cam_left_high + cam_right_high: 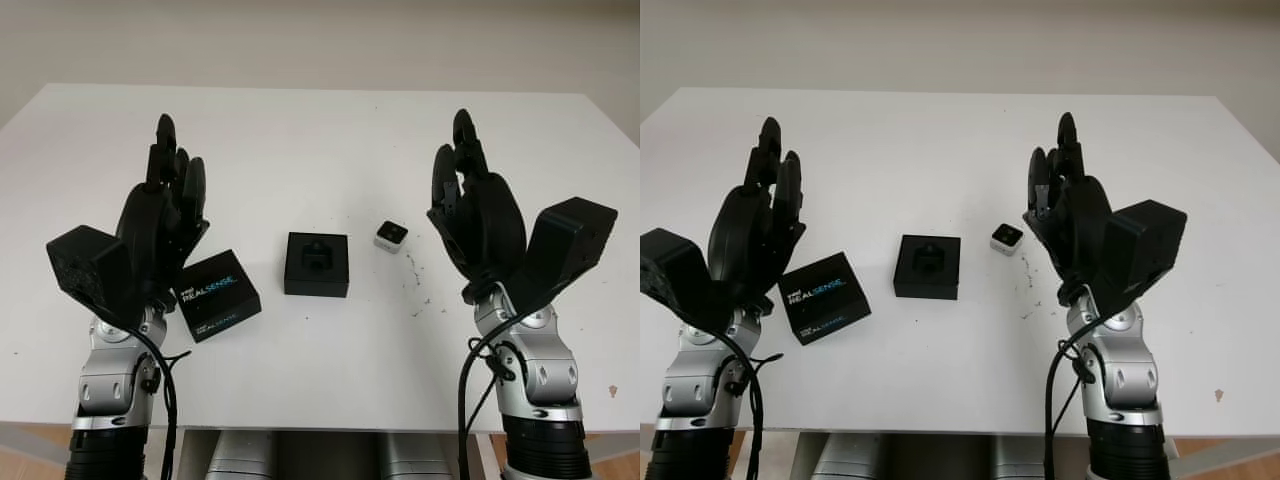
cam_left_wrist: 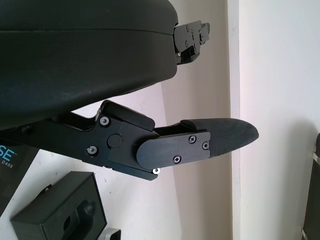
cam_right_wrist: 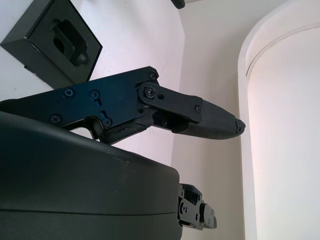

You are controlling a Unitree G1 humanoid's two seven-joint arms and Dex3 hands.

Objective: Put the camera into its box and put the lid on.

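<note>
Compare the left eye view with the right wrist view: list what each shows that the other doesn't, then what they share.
Left eye view alone: the lid printed REALSENSE lying near the left hand, the small camera on the table between the box and the right hand, and both forearms.

Right wrist view alone: a close look at the right hand's finger and its screws.

Shared: the open black box, empty, with its moulded insert, the white table, and the right hand, open.
</note>
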